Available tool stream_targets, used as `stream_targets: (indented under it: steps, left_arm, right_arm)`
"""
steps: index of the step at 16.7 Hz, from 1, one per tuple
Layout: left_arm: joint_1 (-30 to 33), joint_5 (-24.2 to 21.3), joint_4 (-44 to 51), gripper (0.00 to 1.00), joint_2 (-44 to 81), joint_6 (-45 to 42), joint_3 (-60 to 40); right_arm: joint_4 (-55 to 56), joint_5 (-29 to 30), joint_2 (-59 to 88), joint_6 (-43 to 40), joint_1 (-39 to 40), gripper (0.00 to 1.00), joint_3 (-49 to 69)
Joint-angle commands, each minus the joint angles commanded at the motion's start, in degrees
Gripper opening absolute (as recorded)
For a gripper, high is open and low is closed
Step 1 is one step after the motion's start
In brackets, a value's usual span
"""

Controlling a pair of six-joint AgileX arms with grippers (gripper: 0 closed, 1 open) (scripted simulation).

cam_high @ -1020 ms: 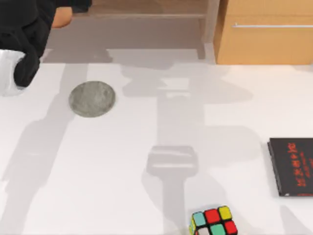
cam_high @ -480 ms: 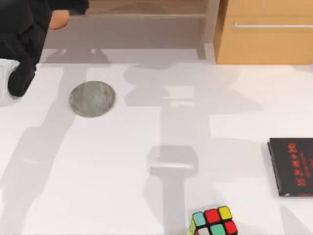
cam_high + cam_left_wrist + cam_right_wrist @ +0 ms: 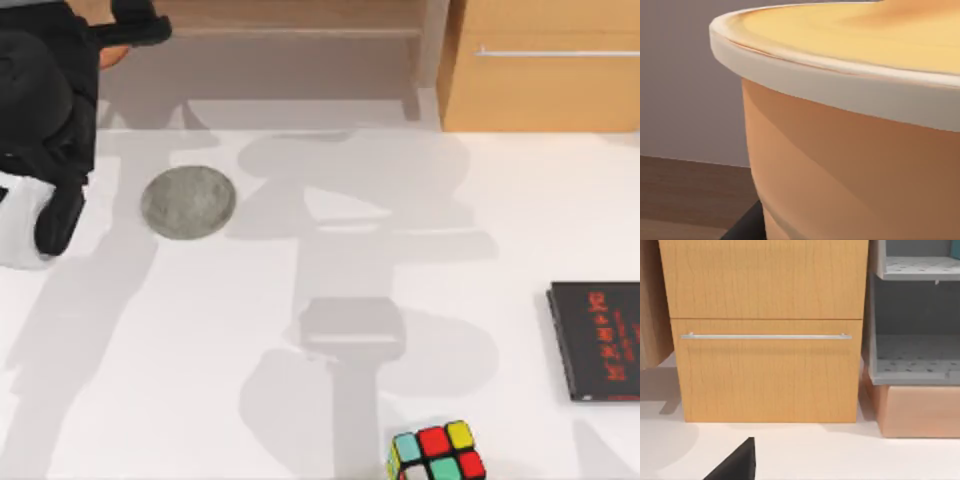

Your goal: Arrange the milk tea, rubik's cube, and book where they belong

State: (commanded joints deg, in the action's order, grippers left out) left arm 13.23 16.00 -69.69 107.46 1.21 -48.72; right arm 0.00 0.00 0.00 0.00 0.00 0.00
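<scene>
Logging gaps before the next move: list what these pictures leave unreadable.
- Left gripper: top view, black arm hides its fingers.
- Milk tea: left wrist view, base cut off by the frame; top view shows an orange sliver.
- Rubik's cube: top view, bottom edge crops it.
- Black book: right edge crops it.

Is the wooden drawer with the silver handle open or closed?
Closed: the light wooden drawer front with its silver bar handle sits flush with the wooden panel above.

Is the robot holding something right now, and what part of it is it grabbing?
It looks like the left gripper carries the milk tea, seen close up in the left wrist view. Which part it grips cannot be told.
</scene>
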Motion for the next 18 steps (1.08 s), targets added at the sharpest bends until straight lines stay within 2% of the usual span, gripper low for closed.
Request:
stream_targets:
  steps: [7,13,18]
  left_arm:
    - [9.4,4.0,-7.8,0.0,9.6,-1.6,7.9]
    - [9.7,4.1,-8.0,0.0,10.1,-1.8,8.0]
    - [9.9,4.1,-12.2,0.0,14.5,-1.8,7.9]
  right_arm:
    - [0.0,0.0,0.0,0.0,0.0,1.0,0.0]
    - [0.0,0.0,0.0,0.0,0.0,1.0,0.0]
    - [0.0,0.0,0.0,0.0,0.0,1.0,0.0]
